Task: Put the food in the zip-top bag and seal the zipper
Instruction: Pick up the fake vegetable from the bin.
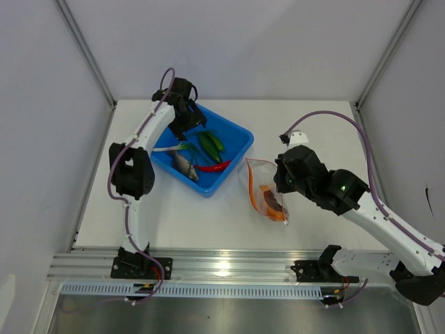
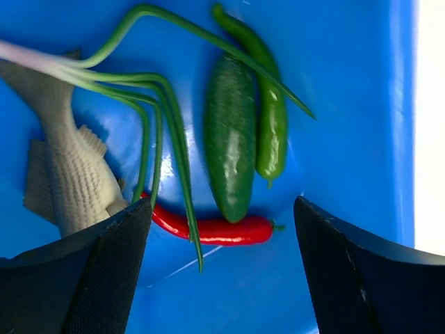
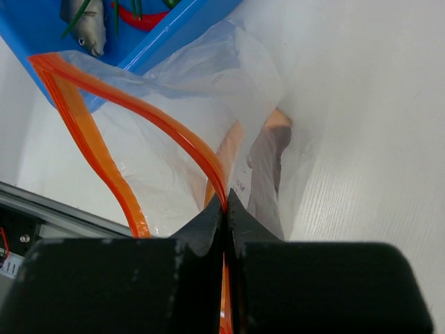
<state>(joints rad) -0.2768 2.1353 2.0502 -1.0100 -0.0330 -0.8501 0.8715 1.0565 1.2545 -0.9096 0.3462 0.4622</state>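
Note:
The blue tray (image 1: 240, 136) holds a red chili (image 1: 215, 167), green pods (image 1: 211, 142), a green onion (image 1: 179, 147) and a grey fish-shaped piece (image 1: 185, 165). My left gripper (image 1: 186, 115) is open above the tray. In the left wrist view its fingers (image 2: 90, 278) flank the chili (image 2: 215, 229), below the pods (image 2: 231, 149), beside the onion (image 2: 149, 118) and the grey piece (image 2: 66, 174). My right gripper (image 1: 281, 175) is shut on the orange-red zipper (image 3: 174, 132) of the clear bag (image 1: 263, 188), holding the mouth open. A purple-red and orange slice (image 3: 268, 167) lies inside the bag.
White walls and metal posts (image 1: 87, 52) surround the white table. A metal rail (image 1: 229, 268) with both arm bases runs along the near edge. The tray's corner (image 3: 42, 28) shows just beyond the bag mouth in the right wrist view.

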